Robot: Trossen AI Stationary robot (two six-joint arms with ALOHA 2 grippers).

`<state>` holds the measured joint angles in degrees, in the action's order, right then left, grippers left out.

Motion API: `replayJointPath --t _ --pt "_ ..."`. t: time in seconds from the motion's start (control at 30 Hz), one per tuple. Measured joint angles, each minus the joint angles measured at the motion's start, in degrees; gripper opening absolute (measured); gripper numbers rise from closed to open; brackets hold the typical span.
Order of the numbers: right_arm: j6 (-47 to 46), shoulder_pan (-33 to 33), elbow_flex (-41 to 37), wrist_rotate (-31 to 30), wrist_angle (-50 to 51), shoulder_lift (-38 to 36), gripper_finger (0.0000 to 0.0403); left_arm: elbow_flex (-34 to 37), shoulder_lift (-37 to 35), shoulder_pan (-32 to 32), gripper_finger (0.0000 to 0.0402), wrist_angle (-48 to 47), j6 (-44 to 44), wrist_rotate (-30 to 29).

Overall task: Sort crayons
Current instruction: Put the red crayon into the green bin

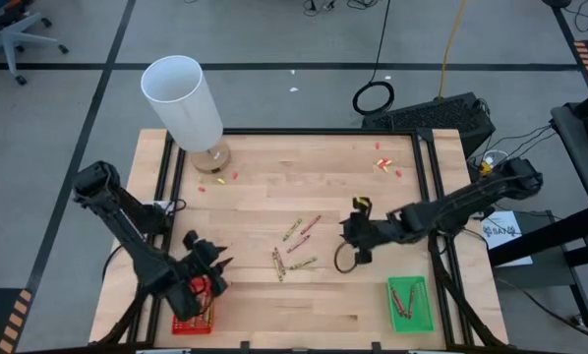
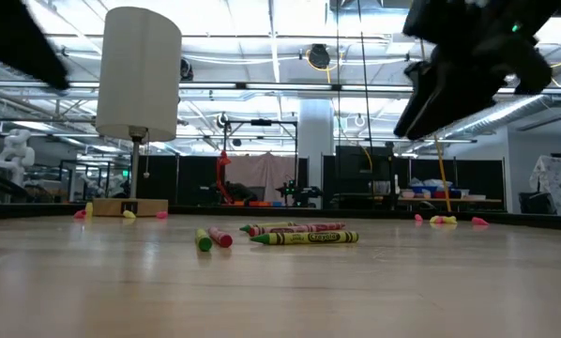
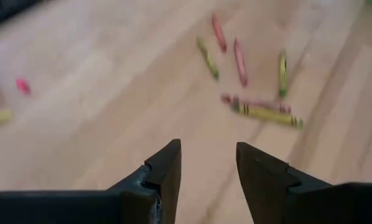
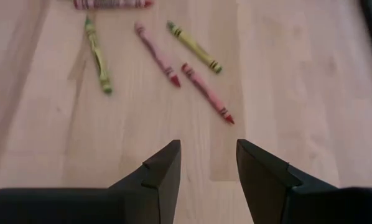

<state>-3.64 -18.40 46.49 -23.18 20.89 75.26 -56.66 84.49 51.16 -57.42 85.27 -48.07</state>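
Smooth pale wood table (image 1: 274, 177), paper-wrapped crayons (image 2: 304, 238), matt dark end effectors

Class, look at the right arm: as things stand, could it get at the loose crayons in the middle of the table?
Probably yes. The right gripper hangs just beside the loose crayons, fingers open and empty, with only bare table between them and nothing standing in the way.

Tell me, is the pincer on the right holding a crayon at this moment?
No. The right pincer stands open and empty above the bare wood, and the loose crayons lie on the table ahead of it.
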Motion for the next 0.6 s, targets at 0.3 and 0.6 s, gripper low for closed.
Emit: replayJointPath --t 0.3,0.6 --pt "10.1 10.0 -10.1 17.4 -20.1 0.0 0.0139 0.0 0.0 -6.3 0.0152 18.4 -24.3 -7.3" --pt "18.1 16.8 -10.5 26.1 -29.0 2.9 0.0153 0.1 3.1 -9.0 0.0152 31.1 -40.8 -10.1"
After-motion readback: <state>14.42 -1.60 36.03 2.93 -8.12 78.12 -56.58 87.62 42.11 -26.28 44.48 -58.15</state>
